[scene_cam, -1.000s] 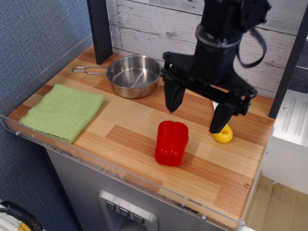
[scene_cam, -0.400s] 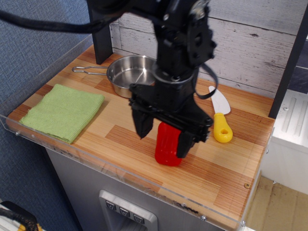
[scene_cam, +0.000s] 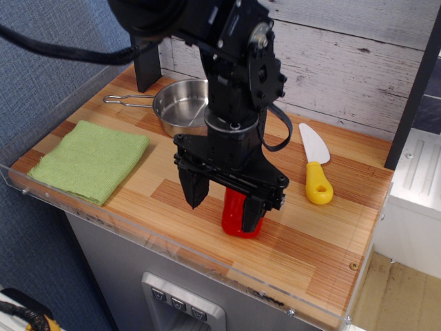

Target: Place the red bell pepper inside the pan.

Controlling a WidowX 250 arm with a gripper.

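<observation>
The red bell pepper [scene_cam: 235,213] stands on the wooden counter near the front edge, mostly hidden behind my gripper. My black gripper [scene_cam: 222,207] is open, its fingers spread wide. The left finger [scene_cam: 194,190] hangs left of the pepper and the right finger [scene_cam: 254,212] overlaps the pepper's right side. Whether either finger touches the pepper cannot be told. The shiny steel pan [scene_cam: 180,105] sits at the back left, partly hidden by my arm, with its wire handle [scene_cam: 127,101] pointing left. It looks empty where visible.
A folded green cloth [scene_cam: 89,160] lies at the left. A yellow-handled toy knife [scene_cam: 317,168] lies at the right. A black post [scene_cam: 145,65] stands behind the pan. A clear plastic rim [scene_cam: 172,243] runs along the counter's front and left edges.
My gripper swung from the back right, above the counter, forward and left, then lowered toward the pepper. The pepper, pan, cloth and knife have not moved.
</observation>
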